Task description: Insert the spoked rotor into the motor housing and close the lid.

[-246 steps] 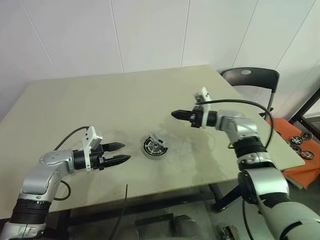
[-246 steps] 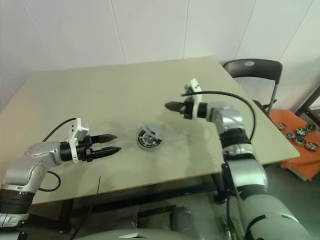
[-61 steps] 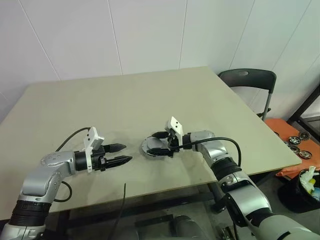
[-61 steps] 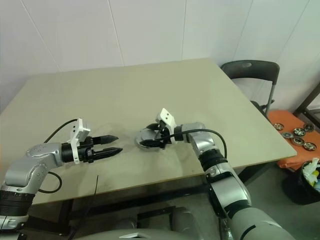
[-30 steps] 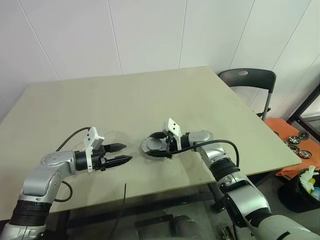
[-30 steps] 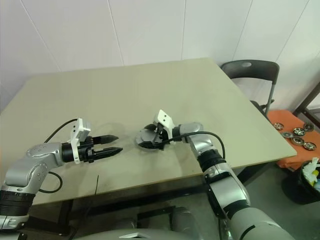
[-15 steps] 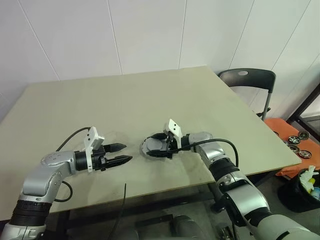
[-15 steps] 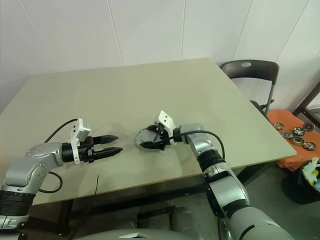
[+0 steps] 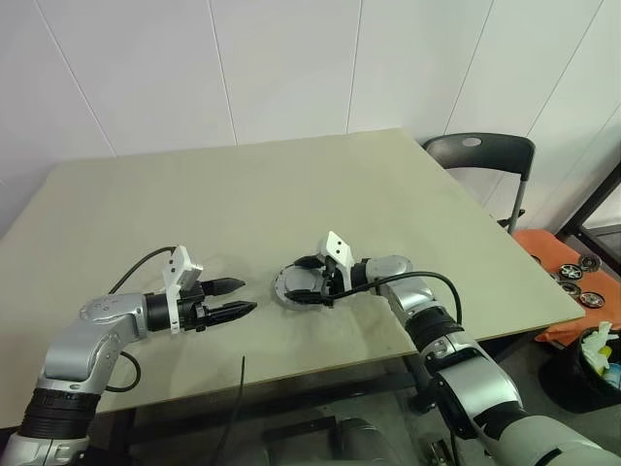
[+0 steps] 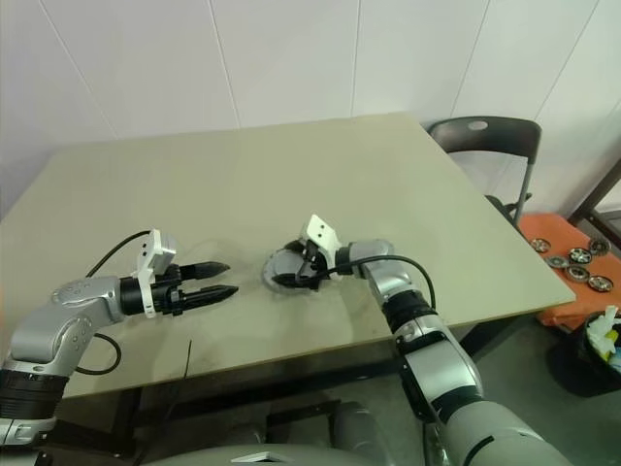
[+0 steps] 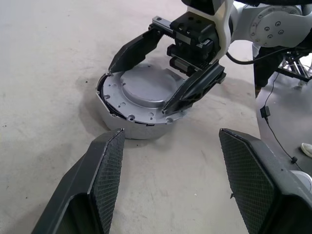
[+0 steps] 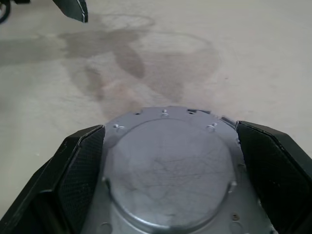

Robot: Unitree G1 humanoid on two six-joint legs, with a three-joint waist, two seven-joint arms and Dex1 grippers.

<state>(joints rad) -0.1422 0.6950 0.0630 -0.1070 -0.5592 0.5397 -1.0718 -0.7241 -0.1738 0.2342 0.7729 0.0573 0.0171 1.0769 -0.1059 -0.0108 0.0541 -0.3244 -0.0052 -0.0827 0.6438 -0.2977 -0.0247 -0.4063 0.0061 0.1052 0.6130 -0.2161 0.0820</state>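
Observation:
The motor housing [image 11: 139, 127] sits near the table's front middle. The silver lid [image 11: 146, 87] lies on top of it, and a thin dark gap shows along one side. The spoked rotor is hidden. My right gripper [image 9: 294, 282] reaches in from the right and is open. Its fingers [image 12: 80, 168] flank the lid closely on both sides. I cannot tell whether they press on it. My left gripper [image 9: 246, 295] hovers a hand's width left of the housing, pointing at it, open and empty.
The beige table [image 9: 194, 194] has its front edge close to both arms. A thin black cable [image 9: 238, 388] hangs below that edge. A dark chair [image 9: 480, 155] stands past the right corner. An orange tray with wheels [image 9: 572, 282] lies on the floor at the right.
The right gripper has come down and opened around the lid on the housing, and the left arm has kept still.

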